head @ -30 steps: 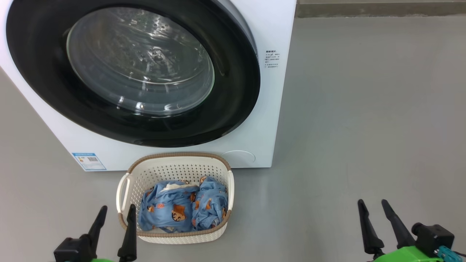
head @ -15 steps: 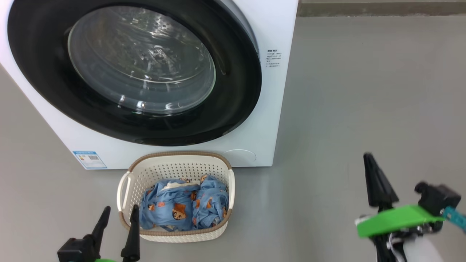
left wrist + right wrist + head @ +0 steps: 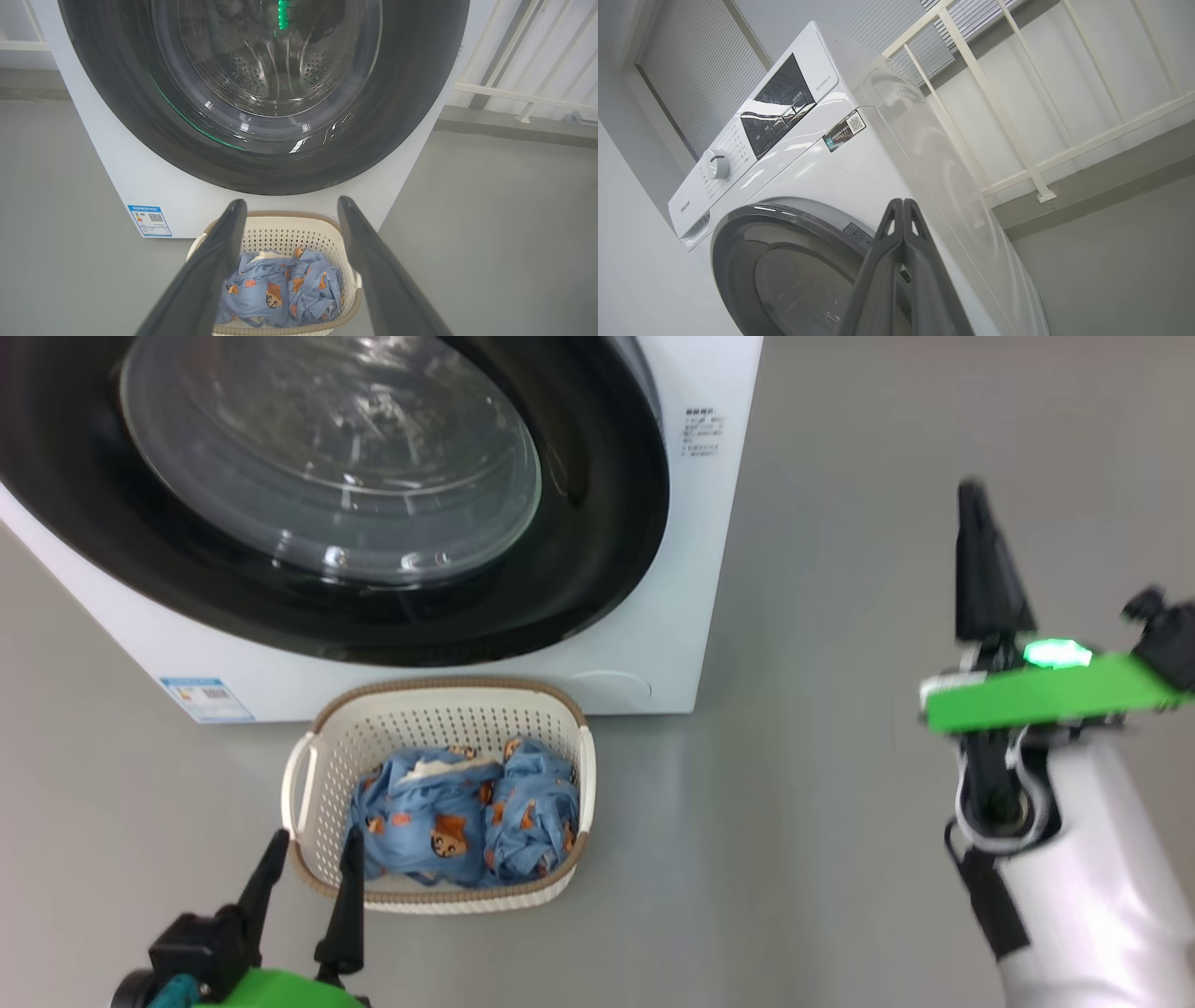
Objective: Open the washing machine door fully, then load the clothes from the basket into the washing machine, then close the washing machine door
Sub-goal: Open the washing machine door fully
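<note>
We see door (image 3: 607,523) closed, clothes (image 3: 448,812) in basket (image 3: 439,728). Our left hand (image 3: 317,840) at basket's 7 o'clock, fingers apart; right hand (image 3: 976,523) at 3 o'clock, fingers together, empty.

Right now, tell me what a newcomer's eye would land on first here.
The washing machine door, a huge glossy black ring around bulging glass, dominates the upper left of the head view. Just below it on the grey floor sits the cream basket of blue bear-print clothes. At the right, the right gripper points upward, jaws pressed together.
</note>
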Motion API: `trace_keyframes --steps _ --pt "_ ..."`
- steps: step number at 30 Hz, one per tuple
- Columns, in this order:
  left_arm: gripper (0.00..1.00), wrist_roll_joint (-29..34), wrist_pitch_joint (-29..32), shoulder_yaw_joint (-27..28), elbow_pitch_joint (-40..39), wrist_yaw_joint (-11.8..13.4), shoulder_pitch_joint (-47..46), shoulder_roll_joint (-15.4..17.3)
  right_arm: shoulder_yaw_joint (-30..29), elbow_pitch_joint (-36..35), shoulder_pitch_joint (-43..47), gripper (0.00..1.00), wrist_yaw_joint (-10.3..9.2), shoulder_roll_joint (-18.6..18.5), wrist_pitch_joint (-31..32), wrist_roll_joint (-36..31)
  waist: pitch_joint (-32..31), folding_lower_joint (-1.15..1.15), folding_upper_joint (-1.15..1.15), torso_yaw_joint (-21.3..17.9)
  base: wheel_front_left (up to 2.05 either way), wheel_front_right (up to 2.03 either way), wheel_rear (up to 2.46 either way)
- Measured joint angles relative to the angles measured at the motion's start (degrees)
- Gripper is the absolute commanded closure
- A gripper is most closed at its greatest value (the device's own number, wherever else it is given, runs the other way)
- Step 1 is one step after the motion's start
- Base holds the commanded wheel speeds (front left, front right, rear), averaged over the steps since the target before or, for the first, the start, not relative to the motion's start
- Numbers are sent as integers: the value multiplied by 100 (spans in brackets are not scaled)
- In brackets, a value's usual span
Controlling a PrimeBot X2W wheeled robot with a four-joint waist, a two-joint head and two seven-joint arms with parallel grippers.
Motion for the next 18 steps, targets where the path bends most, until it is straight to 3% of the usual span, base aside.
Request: trace_keyframes --steps 6,13,18 --pt "0 -90 0 -96 -10 0 -322 64 277 94 -893 100 0 -261 -4 775 316 0 0 29 0 0 0" --pt "0 -148 -1 -268 -8 0 -587 100 964 456 -1590 100 -1 -684 11 2672 602 0 0 161 0 0 0" --pt "0 -180 -41 -387 -11 0 -799 98 1338 553 -2132 100 -1 -1138 600 3964 820 0 0 276 0 0 0"
